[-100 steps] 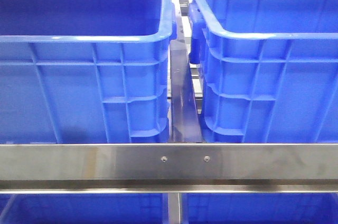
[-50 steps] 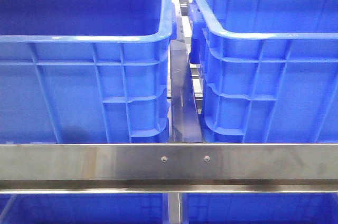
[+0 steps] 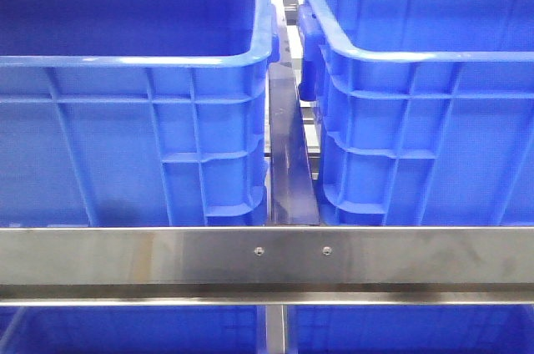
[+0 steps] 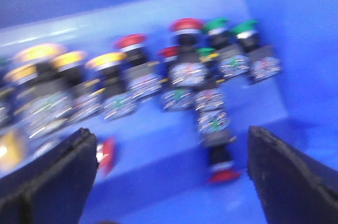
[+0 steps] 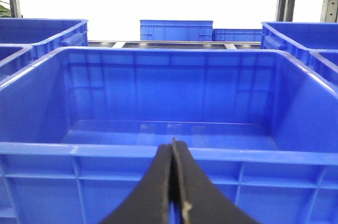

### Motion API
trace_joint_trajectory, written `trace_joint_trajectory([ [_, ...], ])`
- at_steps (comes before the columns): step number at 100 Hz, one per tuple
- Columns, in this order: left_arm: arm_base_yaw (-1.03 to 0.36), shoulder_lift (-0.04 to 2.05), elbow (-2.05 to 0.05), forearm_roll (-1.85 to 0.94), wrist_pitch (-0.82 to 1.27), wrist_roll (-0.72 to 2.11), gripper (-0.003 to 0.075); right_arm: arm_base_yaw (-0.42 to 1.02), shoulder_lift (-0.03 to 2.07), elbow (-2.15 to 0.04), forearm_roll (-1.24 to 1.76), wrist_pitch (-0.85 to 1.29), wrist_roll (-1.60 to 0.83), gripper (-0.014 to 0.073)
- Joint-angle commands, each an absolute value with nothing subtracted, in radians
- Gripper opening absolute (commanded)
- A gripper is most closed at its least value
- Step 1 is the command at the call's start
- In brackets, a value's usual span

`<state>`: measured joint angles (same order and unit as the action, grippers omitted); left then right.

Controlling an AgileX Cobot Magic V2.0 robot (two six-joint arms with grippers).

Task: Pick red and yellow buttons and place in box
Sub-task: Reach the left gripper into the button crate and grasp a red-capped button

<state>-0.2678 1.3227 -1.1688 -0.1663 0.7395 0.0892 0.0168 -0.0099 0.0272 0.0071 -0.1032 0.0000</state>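
Left wrist view is showing my left gripper [image 4: 169,176] with jaws standing wide apart above a blurred row of buttons on the bin floor [image 4: 158,145]. Yellow buttons [image 4: 63,63] and red buttons [image 4: 132,42] are lying with caps pointing away from my jaws; green buttons [image 4: 232,26] are sitting beside them. My right gripper [image 5: 172,182] is holding its jaws pressed together before an open box [image 5: 169,102]. Front view is cutting off both bins' contents.
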Motion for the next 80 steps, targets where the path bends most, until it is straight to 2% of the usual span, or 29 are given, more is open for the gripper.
trace_joint_trajectory([
  [1,-0.294,1.377,-1.251,-0.177,0.677,0.091,0.0546,0.010,-0.035,0.008,0.000,-0.188,0.000,-0.0068],
  [37,-0.363,1.619,-1.410,-0.179,0.683,0.093,0.0547,0.010,-0.035,0.008,0.000,-0.188,0.000,-0.0068],
  [80,-0.372,1.777,-1.443,-0.092,0.635,0.095,0.0546,0.010,-0.035,0.008,0.000,-0.188,0.000,-0.0068],
])
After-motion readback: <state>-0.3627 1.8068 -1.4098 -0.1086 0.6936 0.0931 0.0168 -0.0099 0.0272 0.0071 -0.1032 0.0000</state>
